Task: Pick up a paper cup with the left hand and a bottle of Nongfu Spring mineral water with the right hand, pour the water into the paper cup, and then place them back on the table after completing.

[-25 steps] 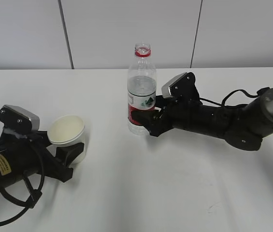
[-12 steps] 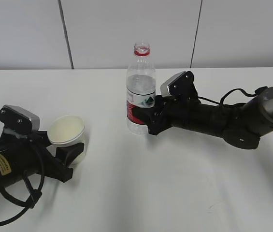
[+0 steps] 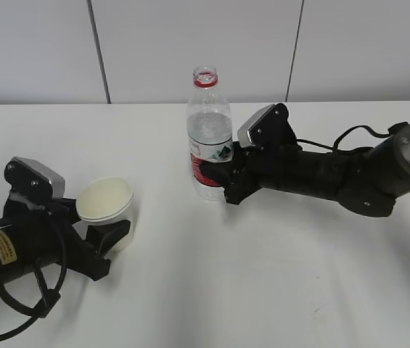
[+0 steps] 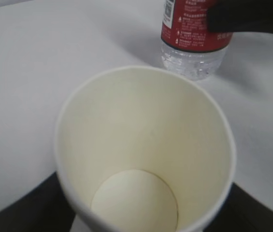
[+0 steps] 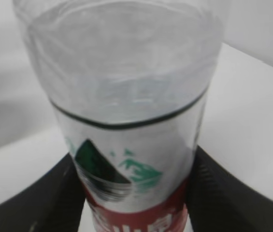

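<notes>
Shifted slightly left, the bottle [image 3: 210, 138] sits clamped in the right hand [image 3: 219, 176]; the left hand [image 3: 107, 235] grips the paper cup [image 3: 106, 208].

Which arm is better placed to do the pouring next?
The right. Its gripper is shut on the uncapped bottle, upright and part full. The left gripper only holds the empty paper cup, mouth up.
</notes>
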{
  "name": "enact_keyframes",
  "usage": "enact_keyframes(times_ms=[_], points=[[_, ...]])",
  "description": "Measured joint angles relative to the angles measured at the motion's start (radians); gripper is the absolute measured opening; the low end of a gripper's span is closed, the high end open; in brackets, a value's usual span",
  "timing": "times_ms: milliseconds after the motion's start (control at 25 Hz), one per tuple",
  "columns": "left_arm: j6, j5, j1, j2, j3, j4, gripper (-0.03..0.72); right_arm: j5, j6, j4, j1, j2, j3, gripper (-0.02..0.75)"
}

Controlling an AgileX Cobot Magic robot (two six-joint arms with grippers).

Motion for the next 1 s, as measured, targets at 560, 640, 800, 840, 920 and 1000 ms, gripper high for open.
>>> enact_keyframes(times_ms=[560,640,800,840,920,1000], points=[[-0.144,0.147,0.0,-0.078,-0.098,0.168,0.444,0.096,-0.181,-0.076,0.0,-0.053,-0.006,0.425],[-0.163,0.145,0.0,-0.078,-0.098,0.195,0.444,0.1,-0.193,-0.089,0.0,-0.053,-0.018,0.425],[-0.215,0.141,0.0,-0.078,-0.118,0.264,0.443,0.12,-0.199,-0.145,0.002,-0.053,-0.069,0.424],[-0.228,0.138,0.0,-0.078,-0.127,0.274,0.443,0.131,-0.199,-0.153,0.005,-0.053,-0.083,0.424],[-0.245,0.135,0.0,-0.078,-0.141,0.296,0.443,0.169,-0.21,-0.168,0.013,-0.053,-0.116,0.424],[-0.26,0.134,0.0,-0.078,-0.146,0.325,0.443,0.189,-0.231,-0.187,0.022,-0.053,-0.138,0.424]])
